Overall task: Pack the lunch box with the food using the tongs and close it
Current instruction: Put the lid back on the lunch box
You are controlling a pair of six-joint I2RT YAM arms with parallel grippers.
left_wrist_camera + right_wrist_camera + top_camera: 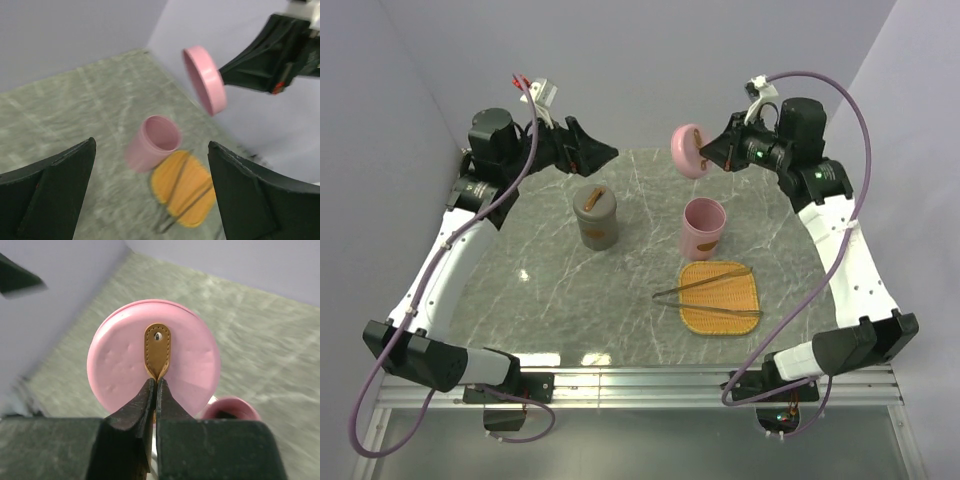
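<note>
The pink lunch box (703, 226) stands open on the table, its pink lid (688, 150) hanging in the air behind it. My right gripper (156, 382) is shut on the lid's tan leather tab (157, 347); the lid (155, 357) faces the wrist camera, with the box's rim (231, 409) below it. The silver tongs (710, 290) lie across the orange woven tray (720, 297). My left gripper (608, 152) hovers at the back left, open and holding nothing. Its wrist view looks down on the box (155, 142), lid (204, 80) and tongs (187, 182). Something dark is in view inside the box.
A grey cylindrical container (596, 217) with its lid on and a brown tab stands left of the pink box, below my left gripper. The orange tray (170, 180) sits just in front of the pink box. Walls close in the back and both sides.
</note>
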